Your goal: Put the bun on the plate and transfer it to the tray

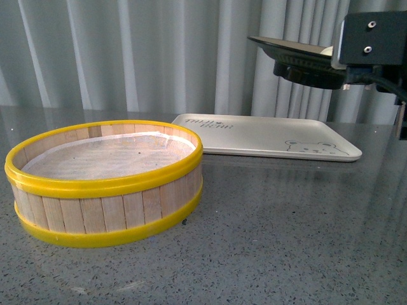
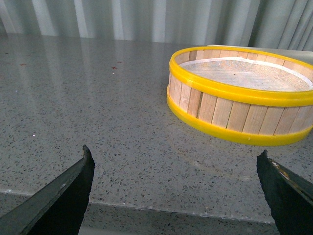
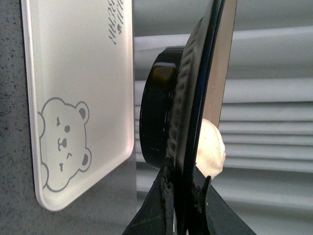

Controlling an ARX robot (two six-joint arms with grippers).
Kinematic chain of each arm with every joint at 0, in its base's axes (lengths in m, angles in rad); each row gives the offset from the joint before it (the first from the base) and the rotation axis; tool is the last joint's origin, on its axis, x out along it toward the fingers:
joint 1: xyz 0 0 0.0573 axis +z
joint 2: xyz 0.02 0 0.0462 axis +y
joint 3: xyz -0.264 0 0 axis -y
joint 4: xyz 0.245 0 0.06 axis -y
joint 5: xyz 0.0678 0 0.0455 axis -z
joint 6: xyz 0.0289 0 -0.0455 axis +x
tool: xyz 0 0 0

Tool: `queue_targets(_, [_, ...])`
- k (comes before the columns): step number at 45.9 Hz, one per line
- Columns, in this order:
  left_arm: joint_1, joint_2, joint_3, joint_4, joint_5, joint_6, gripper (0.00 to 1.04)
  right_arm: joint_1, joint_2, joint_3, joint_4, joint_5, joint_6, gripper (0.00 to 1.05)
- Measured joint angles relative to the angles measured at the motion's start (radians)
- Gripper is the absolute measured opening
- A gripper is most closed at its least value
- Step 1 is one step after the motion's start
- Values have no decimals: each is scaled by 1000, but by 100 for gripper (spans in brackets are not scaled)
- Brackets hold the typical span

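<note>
Bun [image 3: 210,149] sits on plate [image 3: 195,83], so step 1 looks done. Plate rim is clamped by right tool [image 3: 182,183] and held in the air above tray [image 1: 267,136], not touching. Remaining: lower plate onto tray, release. Idle left tool [image 2: 174,152] is wide, holding nothing, over tabletop [image 2: 98,98] near steamer basket [image 2: 239,98].

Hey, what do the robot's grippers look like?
Left gripper: two black, wedge-shaped jaws tapering to points. Right gripper: dark jaws, scuffed at the tips. The front view shows its black boxy housing with two silver screws and a black cable.
</note>
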Motion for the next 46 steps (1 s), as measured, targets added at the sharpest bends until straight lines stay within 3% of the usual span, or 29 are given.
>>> queue_targets(11, [0,0,0,0,0,0,98,8,159,179,-142,-24,-42,3])
queue_targets(46, [0,0,0,0,0,0,98,16,458,534,-288,9,-114,3])
